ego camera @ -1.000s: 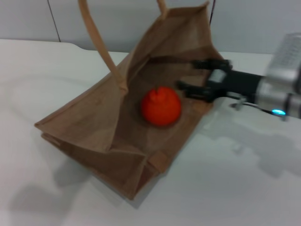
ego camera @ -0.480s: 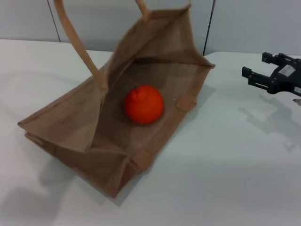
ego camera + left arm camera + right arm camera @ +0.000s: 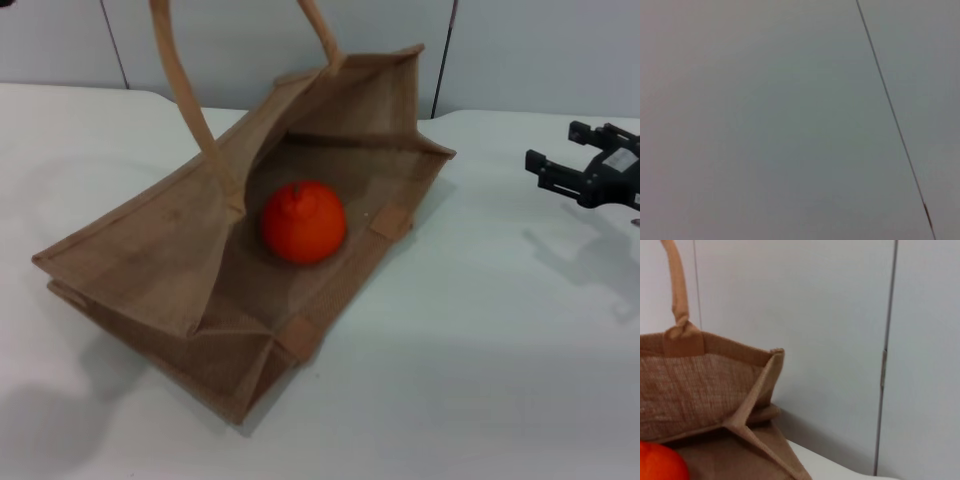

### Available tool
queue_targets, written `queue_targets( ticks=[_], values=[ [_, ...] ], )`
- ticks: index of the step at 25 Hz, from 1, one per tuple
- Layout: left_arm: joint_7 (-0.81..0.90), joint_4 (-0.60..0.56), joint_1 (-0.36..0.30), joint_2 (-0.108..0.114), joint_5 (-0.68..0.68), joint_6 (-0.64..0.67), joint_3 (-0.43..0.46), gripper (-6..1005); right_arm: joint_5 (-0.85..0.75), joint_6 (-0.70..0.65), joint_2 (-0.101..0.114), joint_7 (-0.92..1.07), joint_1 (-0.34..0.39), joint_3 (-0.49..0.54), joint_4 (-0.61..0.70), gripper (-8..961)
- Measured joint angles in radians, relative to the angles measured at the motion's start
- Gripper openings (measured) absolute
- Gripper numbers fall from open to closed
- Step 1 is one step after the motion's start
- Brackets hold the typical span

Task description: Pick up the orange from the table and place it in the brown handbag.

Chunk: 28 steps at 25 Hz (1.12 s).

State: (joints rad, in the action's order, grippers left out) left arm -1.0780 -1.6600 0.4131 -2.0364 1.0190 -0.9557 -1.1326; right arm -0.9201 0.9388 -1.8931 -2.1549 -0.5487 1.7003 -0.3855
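The orange [image 3: 304, 221] lies inside the brown handbag [image 3: 160, 270], which rests tilted on the white table [image 3: 480, 380] with its mouth open toward the right. One handle [image 3: 185, 85] stands up out of the top of the head view. My right gripper [image 3: 570, 162] is open and empty, above the table at the right edge, well clear of the bag. The right wrist view shows the bag's side [image 3: 695, 390], a handle [image 3: 676, 285] and a sliver of the orange [image 3: 660, 465]. The left gripper is out of view.
A grey panelled wall [image 3: 500, 50] stands behind the table. The left wrist view shows only that wall [image 3: 765, 125] with a seam.
My right gripper has drawn back out of the bag's mouth to the right edge, leaving the orange inside. The bag has shifted a little to the left and its handle has moved.
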Motion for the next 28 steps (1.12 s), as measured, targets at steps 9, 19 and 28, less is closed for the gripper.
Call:
queue_targets(
  ticks=[9,19,28],
  values=[
    [-0.222,0.172,0.005,0.001,0.28,-0.01,0.011,840,0.0,0.0,0.0,0.0,0.016,0.027,0.001,781],
    [-0.381,0.292,0.013,-0.002,0.456,-0.026,0.023,874,0.004,0.001,-0.012,-0.004,0.019,0.041,0.001,780],
    [-0.617,0.461,-0.056,-0.007,0.717,0.165,0.046,873,0.011,0.057,-0.129,-0.293,0.1,0.441,0.008,783]
  ],
)
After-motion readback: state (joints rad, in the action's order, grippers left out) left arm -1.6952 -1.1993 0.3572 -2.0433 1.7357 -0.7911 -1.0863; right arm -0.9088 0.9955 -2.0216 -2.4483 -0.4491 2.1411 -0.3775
